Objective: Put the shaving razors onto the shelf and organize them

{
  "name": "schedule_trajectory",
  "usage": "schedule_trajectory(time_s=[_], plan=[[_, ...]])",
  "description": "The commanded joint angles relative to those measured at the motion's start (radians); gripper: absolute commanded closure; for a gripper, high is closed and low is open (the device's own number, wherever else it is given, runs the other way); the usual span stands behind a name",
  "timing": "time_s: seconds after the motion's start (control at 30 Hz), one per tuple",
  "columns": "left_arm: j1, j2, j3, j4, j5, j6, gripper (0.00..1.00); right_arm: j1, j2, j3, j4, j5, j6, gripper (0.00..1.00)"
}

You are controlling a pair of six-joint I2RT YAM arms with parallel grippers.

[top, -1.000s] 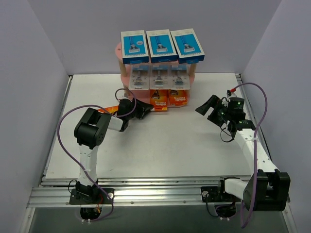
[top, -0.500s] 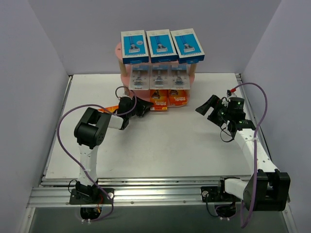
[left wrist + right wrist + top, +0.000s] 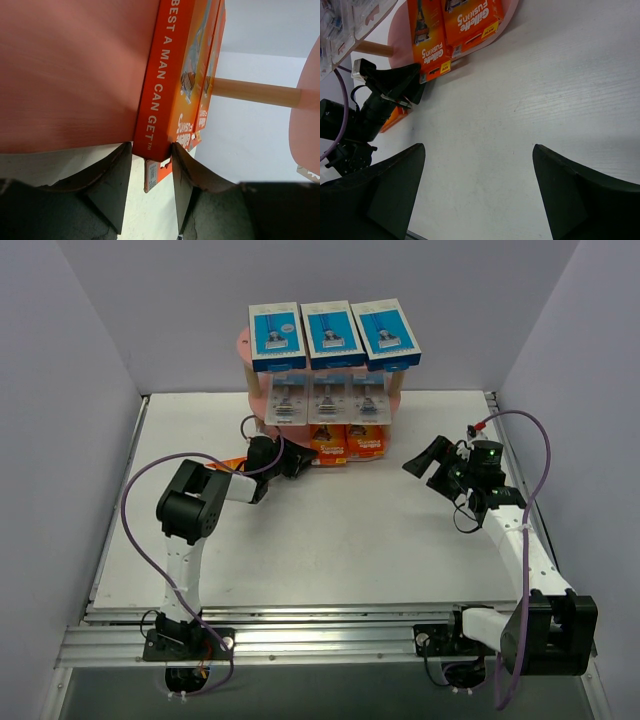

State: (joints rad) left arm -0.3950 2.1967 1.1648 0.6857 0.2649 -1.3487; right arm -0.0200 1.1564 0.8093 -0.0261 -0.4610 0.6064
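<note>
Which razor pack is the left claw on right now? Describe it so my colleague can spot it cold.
Find the pink shelf at the far side of the table and look at its bottom board. Two orange packs stand there side by side. It is the left orange pack, with the left claw closed on its near edge, while the right orange pack has nothing touching it.

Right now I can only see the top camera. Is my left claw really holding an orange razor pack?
Observer: Yes. The left wrist view shows the left gripper pinching the corner of the orange pack, by the pink shelf board.
Operator: Can you read anything on it?
Observer: Its thin edge says BEST A MAN CAN GET.
Operator: And my right claw?
Observer: The right wrist view shows the right gripper open and empty, only table below.
</note>
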Motion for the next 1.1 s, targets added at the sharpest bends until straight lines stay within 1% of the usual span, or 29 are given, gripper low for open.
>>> schedule_trajectory(time_s=[0.0,0.37,0.5,0.6,0.63,0.7,0.73,0.83,0.87,0.9,0.93,0.97,1.07], plan=[[-0.008,0.020,0.055,0.017,-0.003,0.017,0.55,-0.005,-0.024,-0.005,0.017,-0.013,0.001,0.16],[-0.015,0.031,0.096,-0.005,0.000,0.020,0.56,-0.005,-0.029,-0.007,0.015,-0.013,0.004,0.17],[-0.015,0.025,0.087,-0.008,0.000,0.022,0.56,-0.005,-0.030,-0.007,0.015,-0.011,0.001,0.17],[-0.015,0.008,0.062,0.008,0.005,0.037,0.47,-0.005,-0.037,-0.007,0.017,-0.007,-0.003,0.17],[-0.015,-0.008,0.056,0.011,0.008,0.045,0.41,-0.005,-0.040,-0.007,0.015,-0.005,-0.005,0.17],[-0.016,-0.026,0.029,0.012,0.010,0.057,0.34,-0.005,-0.047,-0.009,0.017,-0.002,-0.008,0.17],[-0.015,-0.046,0.016,0.018,0.010,0.059,0.27,-0.005,-0.050,-0.012,0.015,0.001,-0.010,0.17],[-0.013,-0.080,-0.022,0.023,0.008,0.065,0.18,-0.005,-0.063,-0.015,0.009,0.007,-0.011,0.17],[-0.013,-0.086,-0.030,0.023,0.010,0.066,0.13,-0.005,-0.066,-0.016,0.009,0.012,-0.014,0.17],[-0.013,-0.094,-0.040,0.031,0.011,0.063,0.12,-0.005,-0.073,-0.018,0.006,0.013,-0.017,0.17],[-0.013,-0.106,-0.063,0.038,0.010,0.062,0.01,-0.005,-0.076,-0.019,0.000,0.016,-0.019,0.17],[-0.013,-0.112,-0.076,0.044,0.010,0.060,0.06,-0.005,-0.080,-0.019,-0.003,0.022,-0.020,0.16],[-0.015,-0.141,-0.134,0.070,0.005,0.056,0.06,-0.005,-0.092,-0.027,-0.009,0.033,-0.026,0.16]])
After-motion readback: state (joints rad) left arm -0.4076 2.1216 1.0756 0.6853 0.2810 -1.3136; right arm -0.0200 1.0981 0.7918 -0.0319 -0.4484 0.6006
